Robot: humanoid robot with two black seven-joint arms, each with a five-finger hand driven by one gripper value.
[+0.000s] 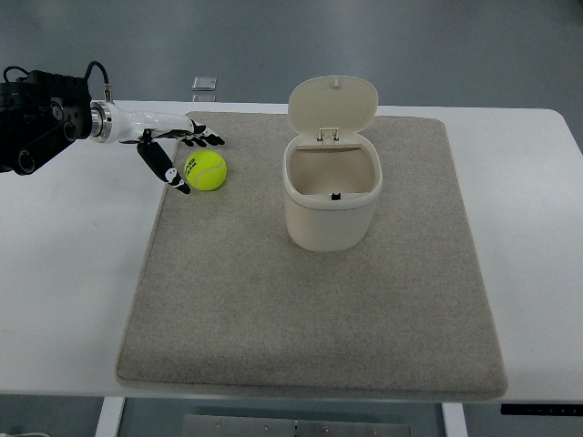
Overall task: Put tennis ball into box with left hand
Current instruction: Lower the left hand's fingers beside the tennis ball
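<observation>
Left arm: enters from the picture's left edge near the top, a black housing followed by a white and silver wrist section, reaching rightward over the white table onto the mat's far-left corner
Left hand point(173, 150): at the end of that wrist, dark fingers spread; one group points right along the mat's far edge, the thumb angles down toward the near side
Left hand state: released, holding nothing; fingers fan around the ball's left and far side without closing on it
Thumb point(167, 170): its tip lies just beside the ball's left edge; whether it touches cannot be told
Tennis ball point(206, 170): yellow-green, resting on the mat in its far-left part, just right of the hand, well apart from the box
Box point(332, 208): cream-coloured bin with rounded corners, upright on the mat a little right of centre toward the far side, interior visible and pale
Lid point(333, 105): hinged at the box's far rim, standing open and tilted back
Mat point(319, 319): grey-beige felt rectangle covering most of the table's middle
Table point(64, 273): white, bare at left and right of the mat
Small object point(205, 86): clear, flat piece beyond the table's far edge, too small to identify
</observation>
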